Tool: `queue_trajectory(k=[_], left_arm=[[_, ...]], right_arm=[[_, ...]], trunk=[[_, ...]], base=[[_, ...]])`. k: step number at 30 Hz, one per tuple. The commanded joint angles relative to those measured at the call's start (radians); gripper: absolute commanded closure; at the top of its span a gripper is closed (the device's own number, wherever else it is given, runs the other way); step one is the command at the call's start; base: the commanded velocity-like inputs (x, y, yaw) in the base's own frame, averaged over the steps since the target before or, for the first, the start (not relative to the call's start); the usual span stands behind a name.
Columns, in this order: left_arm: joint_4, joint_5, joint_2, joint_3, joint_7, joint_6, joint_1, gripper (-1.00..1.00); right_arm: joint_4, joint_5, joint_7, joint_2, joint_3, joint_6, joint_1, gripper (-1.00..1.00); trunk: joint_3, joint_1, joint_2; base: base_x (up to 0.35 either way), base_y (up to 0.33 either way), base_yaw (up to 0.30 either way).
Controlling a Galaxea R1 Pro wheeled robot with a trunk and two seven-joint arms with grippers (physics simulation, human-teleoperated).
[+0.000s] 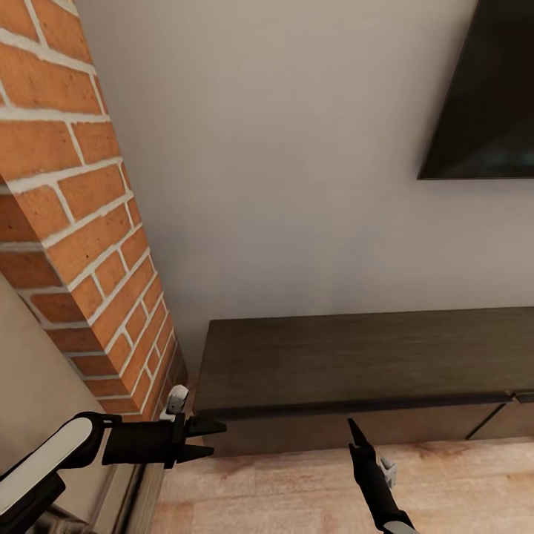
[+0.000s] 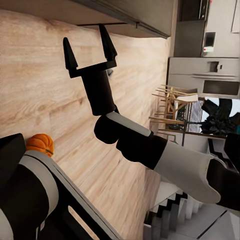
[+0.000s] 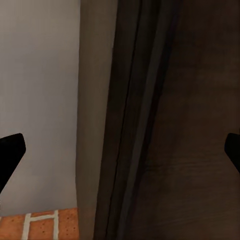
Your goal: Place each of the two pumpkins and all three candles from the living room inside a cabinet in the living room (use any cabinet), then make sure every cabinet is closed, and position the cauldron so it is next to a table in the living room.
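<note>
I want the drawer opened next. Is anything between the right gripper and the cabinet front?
Nothing visible. The open right gripper points at the cabinet front over bare floor.

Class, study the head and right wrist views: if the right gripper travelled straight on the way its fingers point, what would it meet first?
Probably the long, low dark-brown wood-grain cabinet. The right gripper, fingers spread, faces its front top edge, with nothing between; depth is unclear.
</note>
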Motion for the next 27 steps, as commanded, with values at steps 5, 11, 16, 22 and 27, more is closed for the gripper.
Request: queue_trajectory(k=[5, 11, 16, 22, 27], left_arm=[[0.0, 0.005, 0.002, -0.001, 0.003, 0.001, -0.001, -1.0], [0.001, 0.005, 0.0, -0.001, 0.003, 0.001, -0.001, -1.0], [0.001, 0.005, 0.0, -0.001, 0.003, 0.001, -0.001, -1.0], [0.001, 0.005, 0.0, -0.001, 0.003, 0.001, -0.001, -1.0], [0.0, 0.005, 0.001, 0.0, 0.002, 0.001, -0.001, -1.0]], right_arm=[[0.0, -0.006, 0.003, -0.002, 0.008, -0.004, 0.0, -1.0], [0.0, -0.005, -0.005, -0.003, 0.008, -0.001, 0.0, -1.0], [0.0, -0.005, -0.009, -0.003, 0.008, -0.003, 0.0, -1.0], [0.0, -0.005, -0.008, -0.003, 0.008, -0.009, 0.0, -1.0], [0.0, -0.005, -0.008, -0.003, 0.008, -0.011, 0.0, -1.0]], trunk=[[-0.004, 0.004, -0.007], [-0.004, 0.004, -0.007], [-0.004, 0.004, -0.007], [-0.004, 0.004, -0.007], [-0.004, 0.004, -0.007]], base=[[0.0, 0.0, 0.0], [0.0, 0.0, 0.0], [0.0, 0.0, 0.0], [0.074, 0.0, 0.0], [0.032, 0.0, 0.0]])
